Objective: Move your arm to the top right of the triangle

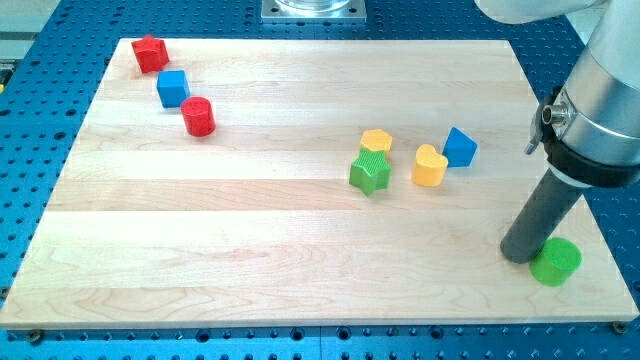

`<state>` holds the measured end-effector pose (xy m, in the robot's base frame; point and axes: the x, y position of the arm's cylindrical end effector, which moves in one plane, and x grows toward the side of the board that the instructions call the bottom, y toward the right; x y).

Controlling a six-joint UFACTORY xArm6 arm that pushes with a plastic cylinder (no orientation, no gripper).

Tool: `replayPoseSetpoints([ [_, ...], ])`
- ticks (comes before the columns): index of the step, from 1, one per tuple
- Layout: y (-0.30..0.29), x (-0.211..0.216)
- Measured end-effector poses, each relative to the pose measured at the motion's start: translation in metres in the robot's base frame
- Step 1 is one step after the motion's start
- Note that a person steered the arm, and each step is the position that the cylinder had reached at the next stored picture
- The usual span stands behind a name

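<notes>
**Tip low at the view's right, triangle still up the board**

Camera view: my tip point(524, 256) rests on the wooden board point(250, 250) near its bottom right corner, touching or just beside the green cylinder point(556, 262), which sits on its right. The rod is bare; it grips nothing and has nothing to open or close.

The blue triangle point(460, 147) lies well above the tip and a little to its left, just right of the yellow heart point(430, 166). Further left sit the yellow hexagon point(376, 141) and green star point(370, 173), touching each other. A red star point(150, 53), blue cube point(173, 88) and red cylinder point(199, 117) line up near the top left, well apart from all this.

I judge the approach is in hand, not finished: the goal spot, above and right of the triangle, is open board. The next move calls for sliding toward the view's top, keeping right of the triangle so as not to nudge it, and leaving the green cylinder undisturbed.
</notes>
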<state>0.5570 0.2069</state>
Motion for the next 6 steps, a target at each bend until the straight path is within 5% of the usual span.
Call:
replayPoseSetpoints([
  [2, 0.065, -0.075],
  [4, 0.038, -0.174],
  [6, -0.005, -0.105],
])
